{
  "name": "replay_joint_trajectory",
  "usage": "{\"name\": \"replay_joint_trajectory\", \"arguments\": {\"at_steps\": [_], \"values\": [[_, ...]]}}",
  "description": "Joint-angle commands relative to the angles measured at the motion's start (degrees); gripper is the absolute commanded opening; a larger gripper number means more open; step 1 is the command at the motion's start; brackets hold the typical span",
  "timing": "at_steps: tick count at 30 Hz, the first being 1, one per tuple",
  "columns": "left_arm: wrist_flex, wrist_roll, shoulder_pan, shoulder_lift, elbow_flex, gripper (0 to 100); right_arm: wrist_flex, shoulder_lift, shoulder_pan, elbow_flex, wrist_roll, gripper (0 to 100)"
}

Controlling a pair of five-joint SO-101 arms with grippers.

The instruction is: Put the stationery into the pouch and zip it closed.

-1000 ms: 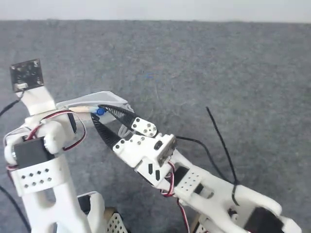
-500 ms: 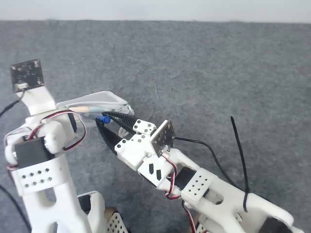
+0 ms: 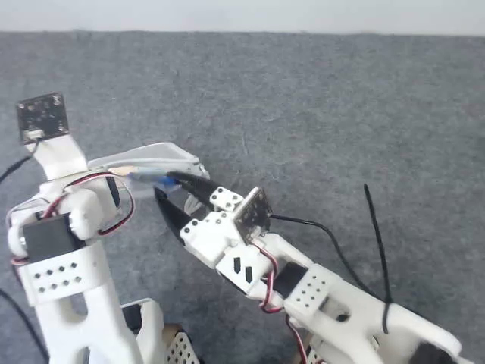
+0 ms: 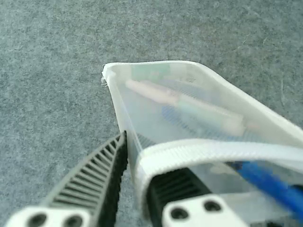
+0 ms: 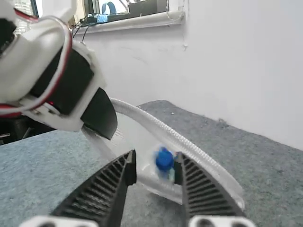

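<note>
Two end effectors met at the translucent pouch point(image 3: 163, 155), which the left arm held up above the grey carpet. The left end effector point(image 4: 137, 156) was clamped on the pouch's open zipper edge, one finger outside the wall and one inside. The right end effector point(image 5: 154, 161) stood at the mouth with its fingers parted. The blue pen point(image 5: 164, 160) had its end between them, close to one finger and clear of the other, and its shaft ran into the pouch. A pale pen point(image 4: 156, 92) already lay inside.
</note>
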State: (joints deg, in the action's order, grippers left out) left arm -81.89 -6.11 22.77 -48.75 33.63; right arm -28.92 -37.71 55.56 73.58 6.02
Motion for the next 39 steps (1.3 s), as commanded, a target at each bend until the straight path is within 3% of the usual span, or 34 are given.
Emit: {"name": "replay_joint_trajectory", "arguments": {"at_steps": [1, 4, 11, 15, 23, 31, 39], "values": [[1.0, -0.5, -0.3, 0.1, -0.7, 1, 0.4, -9.5, 0.0, 2.3, 0.4, 19.9], [1.0, -0.5, -0.3, 0.1, -0.7, 1, 2.3, -16.1, 0.0, 4.5, 0.4, 18.4], [1.0, -0.5, -0.3, 0.1, -0.7, 1, 18.6, -27.9, 0.0, 3.3, 0.6, 18.1], [1.0, -0.5, -0.3, 0.1, -0.7, 1, 23.1, -32.1, 0.0, 3.4, 4.0, 18.0], [1.0, -0.5, -0.3, 0.1, -0.7, 1, 29.7, -35.7, 0.0, 2.4, 1.1, 18.2], [1.1, -0.5, -0.3, 0.1, -0.6, 1, 49.0, -36.8, 0.2, -2.7, 0.1, 18.4], [1.1, -0.5, -0.5, 0.2, -0.6, 1, 57.1, -36.8, 0.0, -2.4, 0.2, 18.1]]}}
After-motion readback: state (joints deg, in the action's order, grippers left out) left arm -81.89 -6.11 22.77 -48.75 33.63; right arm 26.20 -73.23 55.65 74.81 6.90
